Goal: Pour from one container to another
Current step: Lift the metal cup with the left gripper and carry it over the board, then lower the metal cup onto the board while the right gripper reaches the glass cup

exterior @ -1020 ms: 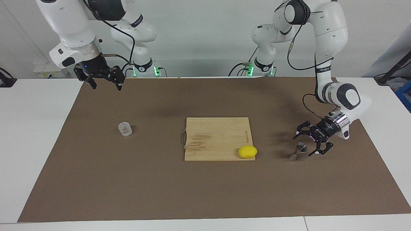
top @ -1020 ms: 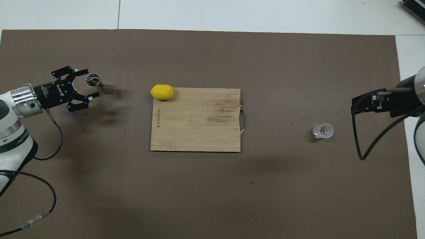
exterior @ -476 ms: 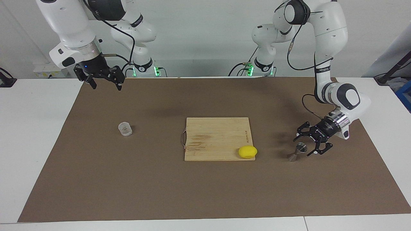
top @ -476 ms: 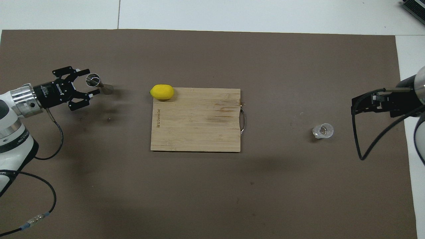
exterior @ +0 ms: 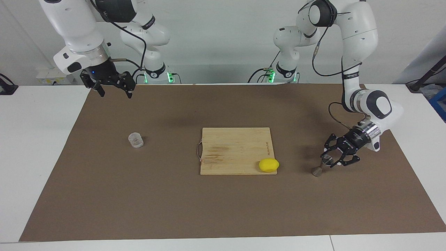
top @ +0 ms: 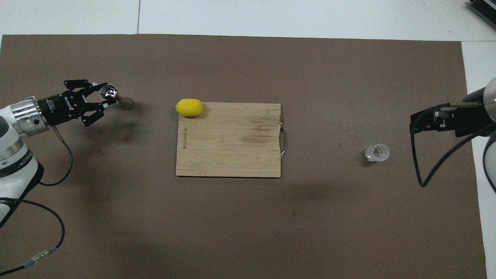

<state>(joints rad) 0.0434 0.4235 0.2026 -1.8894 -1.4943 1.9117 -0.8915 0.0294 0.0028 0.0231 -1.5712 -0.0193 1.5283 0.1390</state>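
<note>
The small clear cup [exterior: 135, 140] stands on the brown mat toward the right arm's end; it also shows in the overhead view [top: 376, 152]. The steel hourglass jigger [exterior: 321, 166] stands on the mat toward the left arm's end, beside the cutting board, and shows in the overhead view [top: 117, 98]. My left gripper [exterior: 328, 159] reaches in sideways, low over the mat, its fingers shut on the jigger's upper cone, as the overhead view [top: 105, 94] shows. My right gripper [exterior: 115, 91] hangs open and empty, raised above the mat's edge by its base, and waits.
A wooden cutting board [exterior: 233, 148] with a metal handle lies at the middle of the mat [exterior: 223, 205]. A yellow lemon [exterior: 268, 165] sits on the board's corner, between the board and the jigger. The left arm's cable hangs above the mat [top: 58, 170].
My left gripper's fingers have closed from wide open onto the jigger's upper cone. The jigger has stayed in place. The right arm and the cup have not moved.
</note>
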